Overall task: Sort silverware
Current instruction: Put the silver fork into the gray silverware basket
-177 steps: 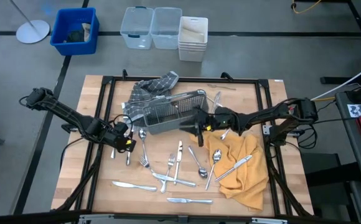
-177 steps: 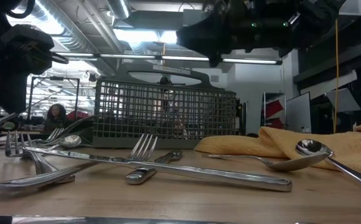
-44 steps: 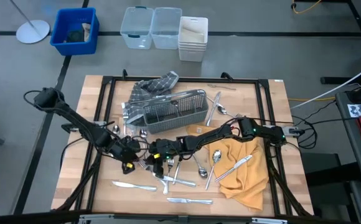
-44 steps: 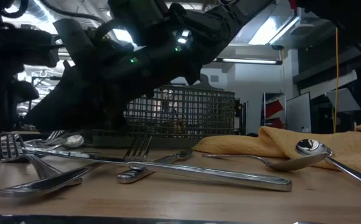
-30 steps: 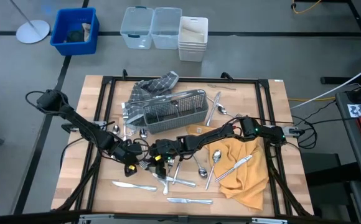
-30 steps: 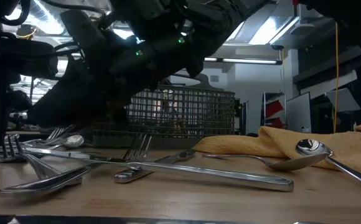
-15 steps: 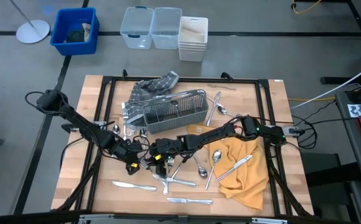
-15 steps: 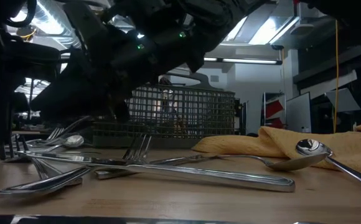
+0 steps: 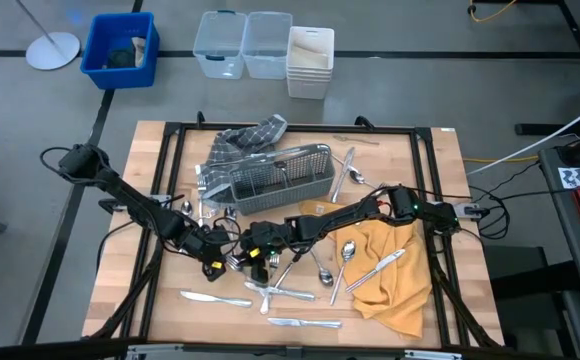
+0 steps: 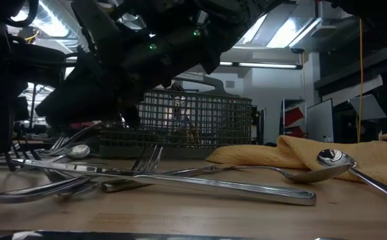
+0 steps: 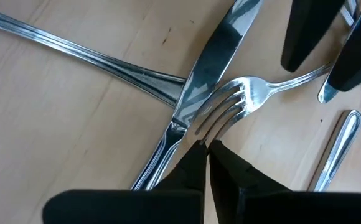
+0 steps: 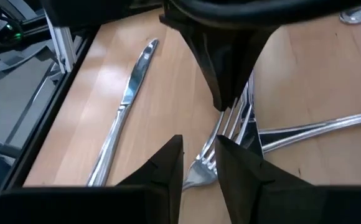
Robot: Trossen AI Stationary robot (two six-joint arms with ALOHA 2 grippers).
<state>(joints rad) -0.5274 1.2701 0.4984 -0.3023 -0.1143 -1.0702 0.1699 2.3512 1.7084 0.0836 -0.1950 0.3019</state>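
Both arms are reaching low over the middle of the wooden table [image 9: 120,290], in front of the grey wire-mesh caddy [image 9: 280,178]. The left gripper [image 11: 206,146] is pressing its fingers together at the tines of a fork [image 11: 249,99], which is lying across a knife [image 11: 199,93]; whether it is really pinching the tines, I cannot tell. The right gripper [image 12: 200,160] is hanging just beside, with its fingers spread a little above the same fork. Other silverware [image 9: 300,322] is lying scattered on the table and on the yellow cloth [image 9: 395,285].
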